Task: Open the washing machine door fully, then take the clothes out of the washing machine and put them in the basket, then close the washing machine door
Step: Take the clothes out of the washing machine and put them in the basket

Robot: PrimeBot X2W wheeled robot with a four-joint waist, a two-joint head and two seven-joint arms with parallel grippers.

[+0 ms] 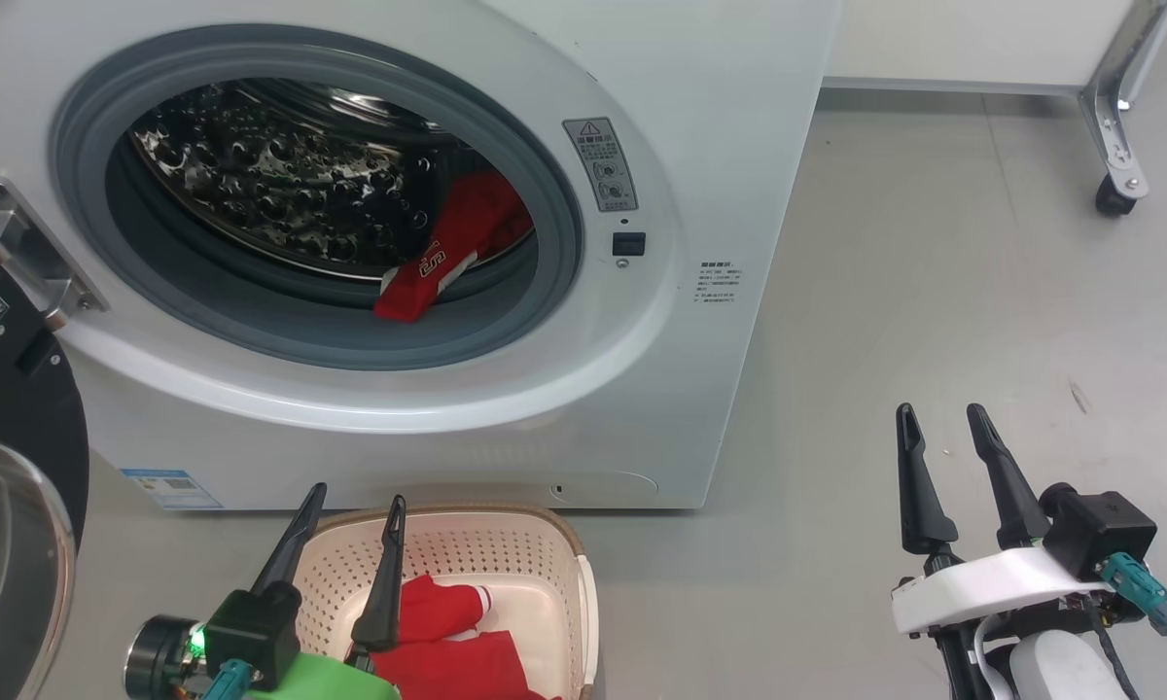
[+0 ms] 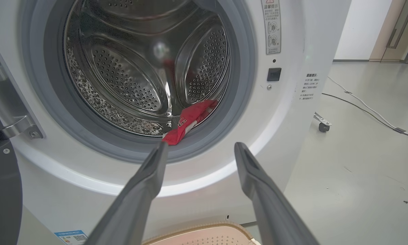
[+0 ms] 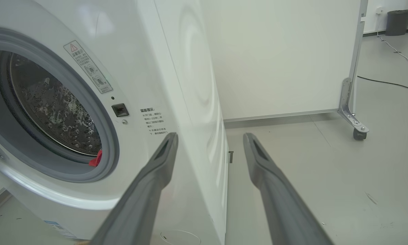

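A: What waited to be fetched?

B: In the head view, one red garment (image 1: 444, 255) with white trim lay up and to the left of the centre of the frame. It was draped over the lower right lip of the drum mouth of the washing machine (image 1: 739, 146), on the grey rubber ring (image 1: 331, 345). More red fabric (image 1: 452, 647) sat in the basket (image 1: 585, 593) at the bottom centre, just in front of the machine.

A: And the door and grippers?

B: The washing machine door (image 1: 19, 418) stood swung open at the left edge. The left gripper (image 1: 358, 493), lower left, hovered above the basket, its jaws spread with nothing between them. The right gripper (image 1: 938, 408), lower right, was likewise spread and empty over bare floor (image 1: 934, 243), well apart from the drum mouth.

A: How should the pick go?

B: The left gripper probably suited it, as its wrist view showed the garment just above its left fingertip. It would do well to go in low over the rubber ring, straddle the bunched fold near the lettering and close fully. It should then lift clear of the lip before drawing back, so the cloth did not snag.
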